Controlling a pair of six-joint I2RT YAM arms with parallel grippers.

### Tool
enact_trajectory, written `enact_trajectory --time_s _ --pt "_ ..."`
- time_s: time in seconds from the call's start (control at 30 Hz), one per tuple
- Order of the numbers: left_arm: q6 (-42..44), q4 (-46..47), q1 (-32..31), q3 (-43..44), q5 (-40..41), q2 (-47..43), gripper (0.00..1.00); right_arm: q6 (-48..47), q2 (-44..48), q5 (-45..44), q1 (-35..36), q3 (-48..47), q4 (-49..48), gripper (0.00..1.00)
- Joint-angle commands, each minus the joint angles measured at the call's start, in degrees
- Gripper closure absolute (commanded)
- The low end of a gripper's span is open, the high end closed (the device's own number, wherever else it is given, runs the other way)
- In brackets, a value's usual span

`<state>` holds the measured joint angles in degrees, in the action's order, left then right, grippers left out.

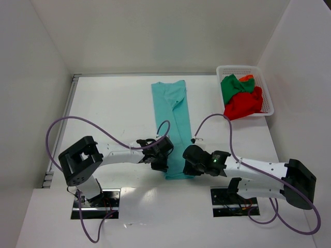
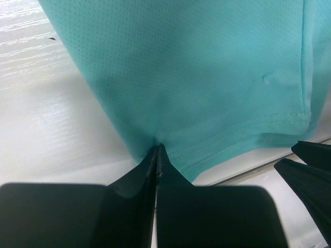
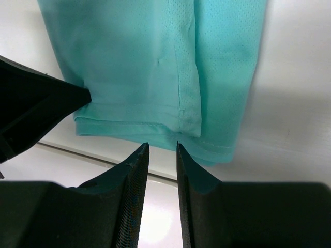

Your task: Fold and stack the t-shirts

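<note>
A teal t-shirt (image 1: 173, 119) lies on the white table, folded lengthwise into a long narrow strip with its hem nearest the arms. My left gripper (image 1: 165, 165) is at the hem's left corner; in the left wrist view the gripper (image 2: 158, 148) is shut, pinching the teal cloth (image 2: 207, 67) at its hem. My right gripper (image 1: 190, 168) is at the hem's right corner; in the right wrist view the gripper (image 3: 162, 145) is slightly open and empty, just short of the shirt's hem (image 3: 145, 62). Dark green (image 1: 232, 85), red (image 1: 243, 103) and orange (image 1: 247, 78) shirts lie bunched in a basket.
The white lattice basket (image 1: 243, 68) stands at the back right of the table. White walls enclose the table on three sides. The table's near edge (image 3: 77, 150) runs just below the shirt's hem. Purple cables loop over both arms.
</note>
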<state>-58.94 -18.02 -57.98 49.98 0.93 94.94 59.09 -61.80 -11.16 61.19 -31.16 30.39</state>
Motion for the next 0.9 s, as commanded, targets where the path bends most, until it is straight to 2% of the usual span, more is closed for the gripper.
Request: enact_trajectory --time_s 0.0,0.1,0.33,0.57,0.63,0.67,0.73,0.87 --pt "-0.1 -4.1 -0.8 -4.1 4.1 5.4 1.00 0.9 2.0 -1.1 -0.3 0.8 -1.6 0.66" --pt "-0.7 -5.4 -0.8 -4.1 4.6 4.7 1.00 0.9 2.0 -1.1 -0.3 0.8 -1.6 0.66" --pt "-1.4 -8.4 -0.8 -6.3 5.1 -4.9 1.00 0.9 1.5 -1.1 -0.3 0.8 -1.6 0.66" --pt "-2.4 -8.4 -0.8 -8.1 4.5 -8.0 1.00 0.3 -0.4 -1.1 -0.8 0.8 -3.4 0.66" --pt "-2.4 -7.9 -0.8 -8.1 3.9 -8.7 1.00 0.3 -1.0 -1.1 -0.8 0.8 -3.4 0.65" --pt "-2.4 -7.9 -0.8 -8.7 3.9 -9.6 1.00 0.3 -1.0 -1.1 -0.8 0.8 -3.9 0.60" --pt "-2.4 -7.9 -0.8 -8.7 3.9 -11.1 0.99 0.3 -1.0 -0.5 -0.8 0.3 -3.9 0.58" --pt "-2.4 -7.9 -0.8 -8.7 3.9 -14.2 0.73 -0.3 -1.0 0.0 -0.8 -0.2 -4.6 0.48"
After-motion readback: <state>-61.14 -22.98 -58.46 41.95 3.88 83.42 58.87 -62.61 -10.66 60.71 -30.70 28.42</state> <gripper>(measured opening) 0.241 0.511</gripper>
